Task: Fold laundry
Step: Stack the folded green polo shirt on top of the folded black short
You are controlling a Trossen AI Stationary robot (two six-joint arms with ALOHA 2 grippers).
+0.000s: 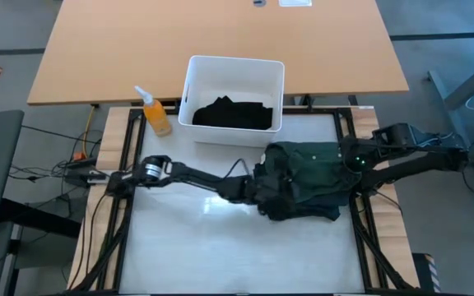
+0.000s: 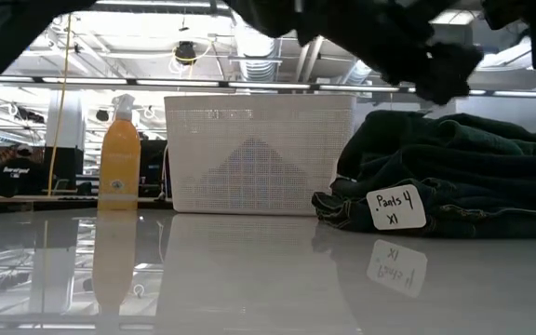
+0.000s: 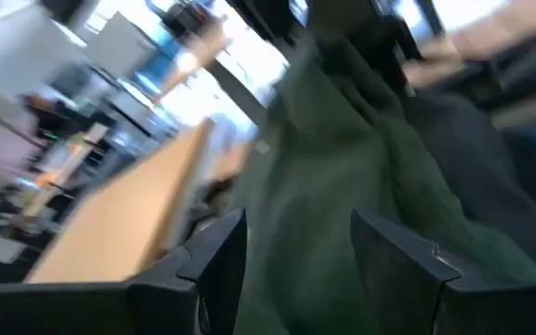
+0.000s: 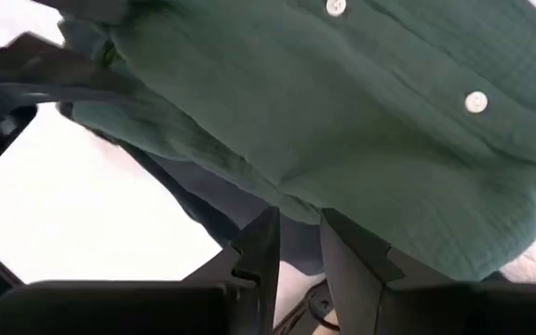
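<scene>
Two grippers work the green shirt (image 1: 307,164) at the table's three o'clock, atop dark pants (image 2: 454,200). Left gripper (image 3: 296,265) gapes at its edge; right gripper (image 4: 296,247) looks narrowed, pinching nothing (apparently). Likely next: grasp, spread flat.

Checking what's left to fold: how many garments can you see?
3: a green shirt on dark pants right of centre on the table, black clothing in the white bin. More may be hidden there.
</scene>
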